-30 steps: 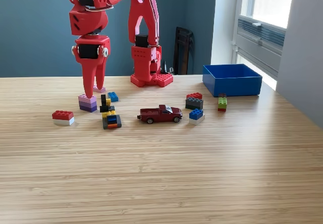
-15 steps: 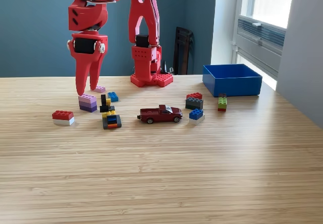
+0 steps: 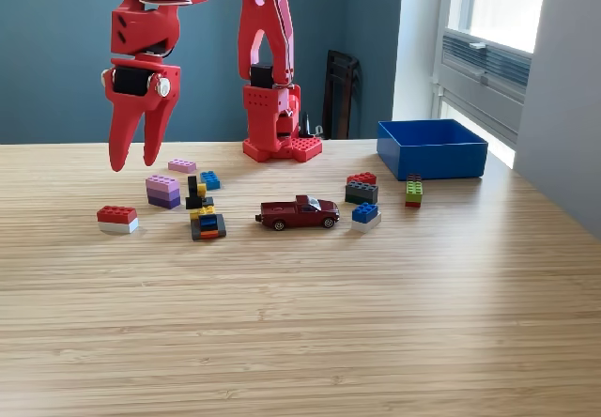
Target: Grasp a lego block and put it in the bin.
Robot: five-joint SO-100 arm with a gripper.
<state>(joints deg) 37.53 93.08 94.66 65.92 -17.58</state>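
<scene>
My gripper (image 3: 133,159) hangs in the air above the table (image 3: 300,323), at the exterior view's left, with its two tapered fingers (image 3: 120,140) spread a little way apart and nothing between them. The tips point down and slightly toward the view's left, clear of every brick, so I judge I am placed to choose a brick and not yet to close on one.

The nearest candidates lie below and to the view's right of my tips: a stack of lilac and purple bricks (image 3: 163,192), a single flat pink brick (image 3: 182,165) just behind it, and a red brick on a white one (image 3: 117,219) nearer the camera. A small blue brick (image 3: 210,180), a black and yellow piece (image 3: 195,192) and a mixed dark stack (image 3: 208,225) sit close by. All look like hard glossy plastic with studded tops and square edges, which should give my fingers flat sides to pinch.

A dark red toy car (image 3: 299,213) stands mid-table, and beyond it a red and grey stack (image 3: 362,190), a blue brick on white (image 3: 365,215) and a green stack (image 3: 414,191).

The bin (image 3: 432,149) is a shallow bright-blue box with an open top, well apart from me at the view's far right, by the window. The table is pale wood-grain, smooth and matte.
</scene>
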